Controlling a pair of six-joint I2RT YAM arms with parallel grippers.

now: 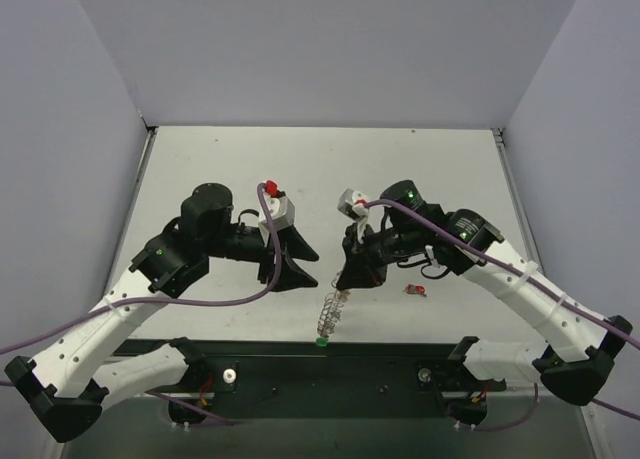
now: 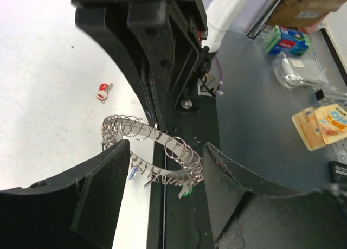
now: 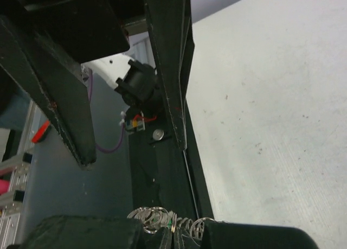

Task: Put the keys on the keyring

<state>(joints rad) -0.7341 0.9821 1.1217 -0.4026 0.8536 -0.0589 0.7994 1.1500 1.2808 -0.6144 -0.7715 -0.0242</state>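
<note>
While the top view rolls, the right gripper (image 1: 350, 279) is clenched on the keyring (image 1: 331, 314), which dangles low centre with a green key (image 1: 321, 341) at its foot. Just left of it is the left gripper (image 1: 292, 277), jaws apart and empty. Left wrist: ring mid-frame between spread fingers (image 2: 103, 189), red key (image 2: 104, 90) on the table (image 2: 43, 70), upper left. Right wrist: ring pinched at the bottom edge.
</note>
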